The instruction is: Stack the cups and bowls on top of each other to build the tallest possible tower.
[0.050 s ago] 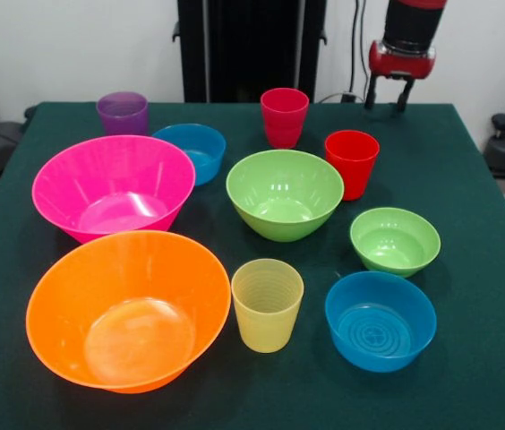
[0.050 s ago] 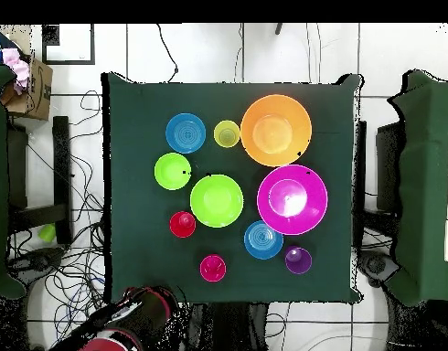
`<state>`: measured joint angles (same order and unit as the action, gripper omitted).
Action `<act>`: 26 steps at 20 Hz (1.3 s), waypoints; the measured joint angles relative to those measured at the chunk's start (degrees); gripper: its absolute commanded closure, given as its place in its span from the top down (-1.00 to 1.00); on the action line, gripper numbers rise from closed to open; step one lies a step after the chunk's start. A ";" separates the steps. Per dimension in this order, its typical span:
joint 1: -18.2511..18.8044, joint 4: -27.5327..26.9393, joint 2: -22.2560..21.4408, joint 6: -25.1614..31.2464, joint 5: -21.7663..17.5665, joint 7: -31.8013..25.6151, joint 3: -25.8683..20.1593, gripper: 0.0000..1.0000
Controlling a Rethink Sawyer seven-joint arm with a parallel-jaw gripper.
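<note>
My gripper [image 1: 388, 100] hangs open and empty above the table's far right edge, behind the bright red cup [image 1: 352, 161]. The cups stand upright and apart: purple [image 1: 123, 112], pinkish-red [image 1: 284, 116], bright red, ribbed yellow [image 1: 267, 305]. The bowls sit mouth up on the green cloth: orange [image 1: 127, 309], hot pink [image 1: 114, 184], medium green [image 1: 285, 193], small green [image 1: 395, 240], and two blue ones [image 1: 190, 150] [image 1: 380, 320]. No piece is inside another, so no tower is in view. From above, the orange bowl [image 2: 276, 130] and hot pink bowl [image 2: 292, 199] lie on the right.
The green table [image 2: 136, 146] has bare cloth along its left side in the overhead view. My red and black arm [image 2: 141, 315] lies past the table's bottom left corner. Cables and a cardboard box [image 2: 31, 87] are on the floor around it.
</note>
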<state>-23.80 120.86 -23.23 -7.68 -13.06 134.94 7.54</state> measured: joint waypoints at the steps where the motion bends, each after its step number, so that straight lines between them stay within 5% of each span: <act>1: -0.19 -0.21 1.07 -0.68 0.01 0.00 0.02 1.00; 15: -0.56 -0.33 0.94 -1.70 -0.01 0.00 1.74 1.00; 26: 11.27 -0.30 -8.23 11.72 -0.04 0.00 -2.16 1.00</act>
<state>-12.53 120.57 -31.46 4.04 -13.11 134.94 5.38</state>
